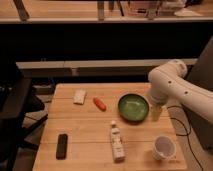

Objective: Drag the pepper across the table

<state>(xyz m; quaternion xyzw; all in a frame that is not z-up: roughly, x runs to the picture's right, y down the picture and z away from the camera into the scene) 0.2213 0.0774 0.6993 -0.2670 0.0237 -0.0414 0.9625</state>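
A small red-orange pepper lies on the light wooden table, left of a green bowl. My gripper hangs from the white arm at the table's right side, just right of the bowl and well away from the pepper. Nothing shows in it.
A white bottle with a label lies at the front middle. A white cup stands at the front right. A black remote-like object lies at the front left. A white sponge-like block lies at the back left. A dark chair stands left of the table.
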